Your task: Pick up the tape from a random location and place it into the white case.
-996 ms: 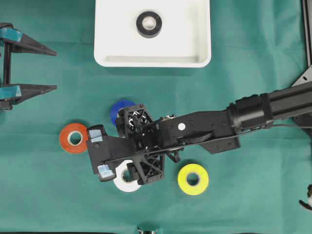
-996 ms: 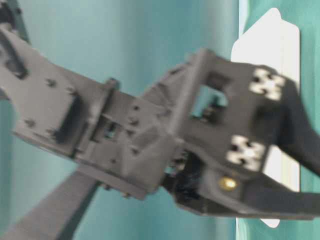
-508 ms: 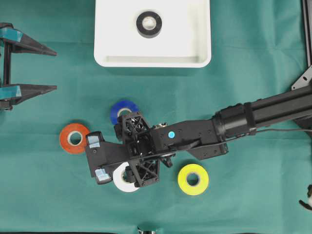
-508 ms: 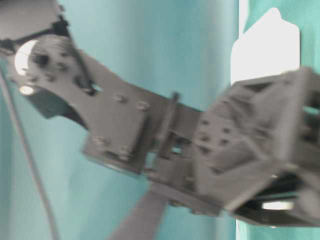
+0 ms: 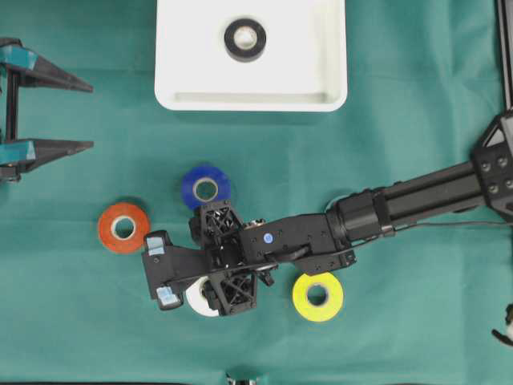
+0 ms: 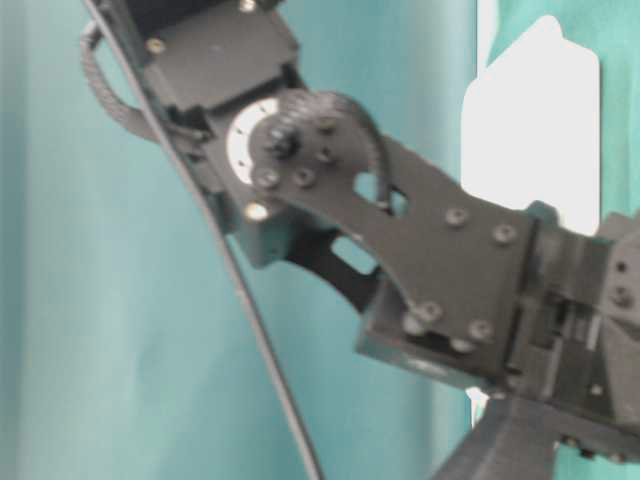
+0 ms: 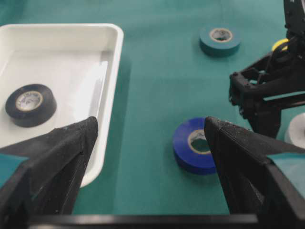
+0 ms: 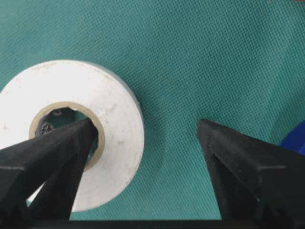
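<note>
The white case (image 5: 251, 84) sits at the far edge of the green-covered table (image 5: 417, 160), and a black tape roll (image 5: 245, 39) lies flat inside it, toward the back wall. Nearer than the case, five more rolls lie flat on the cloth: a blue tape roll (image 5: 205, 187) closest to the case, a teal tape roll to the right of the blue one, an orange tape roll (image 5: 122, 228) farther out and to the left, a yellow tape roll (image 5: 317, 296) farther out and to the right, and a white tape roll (image 8: 71, 133) farthest from the case, partly under the right arm. The right claw (image 8: 143, 143) is low over that white roll with its jaws spread apart: one finger (image 8: 52, 152) lies over the roll's core hole, the other over bare cloth beside it, and nothing is clamped. The left claw (image 5: 80, 112) hangs left of the case, jaws wide apart and empty.
</note>
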`<state>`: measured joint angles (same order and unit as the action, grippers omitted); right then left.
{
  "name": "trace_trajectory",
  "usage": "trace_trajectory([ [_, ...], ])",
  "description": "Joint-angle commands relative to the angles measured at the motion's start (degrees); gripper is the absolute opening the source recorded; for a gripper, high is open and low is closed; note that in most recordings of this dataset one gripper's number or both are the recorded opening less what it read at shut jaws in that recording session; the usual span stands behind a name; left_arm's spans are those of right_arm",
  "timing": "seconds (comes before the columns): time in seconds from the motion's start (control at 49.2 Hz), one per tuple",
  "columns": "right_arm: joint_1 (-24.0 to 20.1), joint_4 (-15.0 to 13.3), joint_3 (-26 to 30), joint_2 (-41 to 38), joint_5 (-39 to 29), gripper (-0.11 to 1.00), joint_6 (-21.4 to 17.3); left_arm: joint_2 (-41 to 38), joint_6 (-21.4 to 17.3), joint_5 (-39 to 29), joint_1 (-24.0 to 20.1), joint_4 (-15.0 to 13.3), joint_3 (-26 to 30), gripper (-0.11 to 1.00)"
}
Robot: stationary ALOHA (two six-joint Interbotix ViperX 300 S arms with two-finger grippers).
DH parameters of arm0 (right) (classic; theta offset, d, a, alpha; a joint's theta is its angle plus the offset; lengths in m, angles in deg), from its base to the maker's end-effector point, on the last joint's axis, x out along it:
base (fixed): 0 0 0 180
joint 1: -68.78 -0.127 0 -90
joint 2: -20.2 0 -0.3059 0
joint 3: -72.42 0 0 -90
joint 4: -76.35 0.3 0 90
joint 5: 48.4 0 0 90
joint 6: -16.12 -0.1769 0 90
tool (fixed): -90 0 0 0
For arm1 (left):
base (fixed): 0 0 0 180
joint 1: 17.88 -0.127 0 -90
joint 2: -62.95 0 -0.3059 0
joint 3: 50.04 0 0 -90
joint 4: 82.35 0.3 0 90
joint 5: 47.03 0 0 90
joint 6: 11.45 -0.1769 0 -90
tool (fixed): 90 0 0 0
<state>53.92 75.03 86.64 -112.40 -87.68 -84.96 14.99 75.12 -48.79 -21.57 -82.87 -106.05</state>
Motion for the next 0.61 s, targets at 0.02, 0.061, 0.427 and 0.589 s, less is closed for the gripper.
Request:
trace_trajectory([
  [0.02,0.18,-0.09,0.26,0.18,-0.18,0.89,0.09,-0.35,0.00,0.26,-0.18,-0.09,0.53,0.98],
  [0.061,0.09,-0.09,0.35,0.18,-0.18,0.89,0.09,-0.35,0.00,0.26,-0.18,-0.09,0.53,0.98],
  [0.427,0.18,-0.09,0.26,0.18,-0.18,0.89,0.18,-0.35,0.00,0.18,-0.18,-0.09,0.44,0.98],
  [0.589,0.18,-0.09,0.26,0.18,-0.18,0.87,0.26,-0.35,0.00,-0.09,-0.18,-0.09,0.53,0.98],
])
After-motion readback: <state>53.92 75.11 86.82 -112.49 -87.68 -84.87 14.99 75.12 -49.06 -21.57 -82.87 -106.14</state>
